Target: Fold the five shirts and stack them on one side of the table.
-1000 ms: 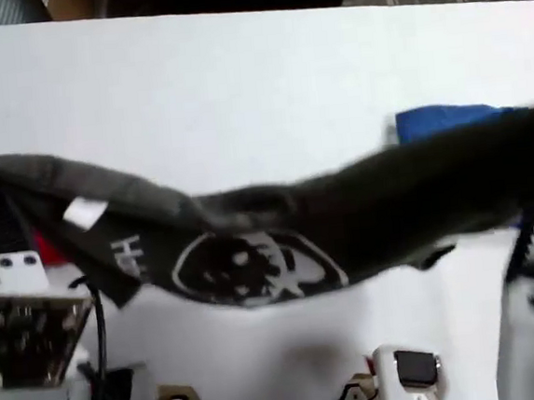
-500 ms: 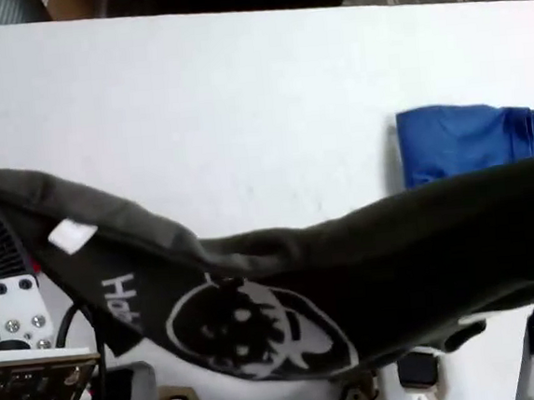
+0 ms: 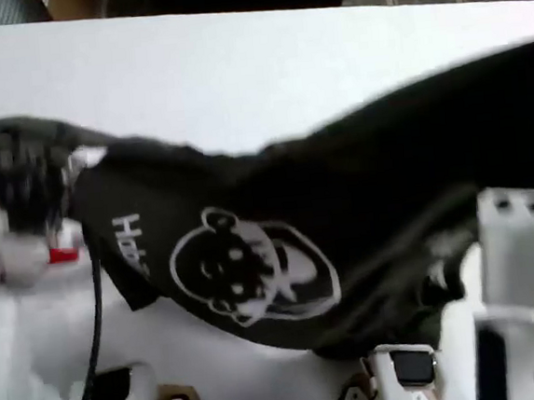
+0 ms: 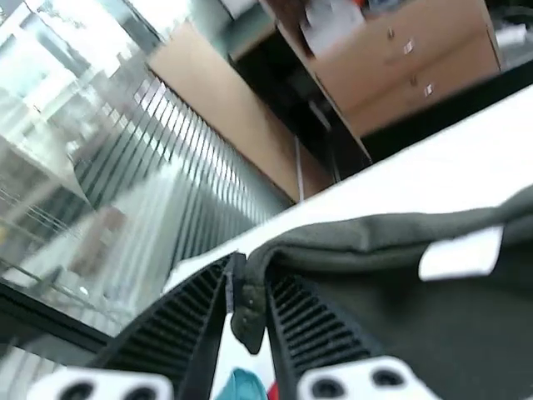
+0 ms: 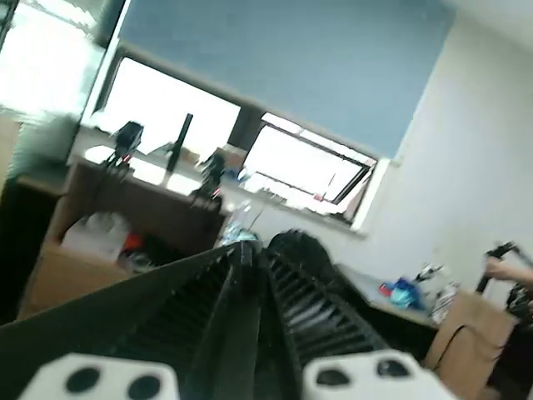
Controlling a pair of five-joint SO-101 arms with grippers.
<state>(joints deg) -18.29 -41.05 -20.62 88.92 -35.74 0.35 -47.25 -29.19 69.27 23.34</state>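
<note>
Where the left gripper [image 4: 246, 279] bites, its two ribbed fingers [image 4: 312, 329] stand almost together, with a bunched edge of the dark shirt [image 4: 400, 308] squeezed between them. A white label [image 4: 462, 250] lies on the cloth just beyond those fingers. The right gripper [image 5: 246, 254] is likewise pressed closed on dark cloth. Between the two grips the shirt hangs stretched above the white table [image 3: 236, 62], its round face print [image 3: 249, 267] turned upward.

An office or lab workroom: light wooden drawer cabinets [image 4: 416, 58] stand beyond the white table [image 4: 466, 158], and a long cluttered desk [image 5: 141, 200] runs under wide windows [image 5: 179, 112] with a blue blind [image 5: 283, 58].
</note>
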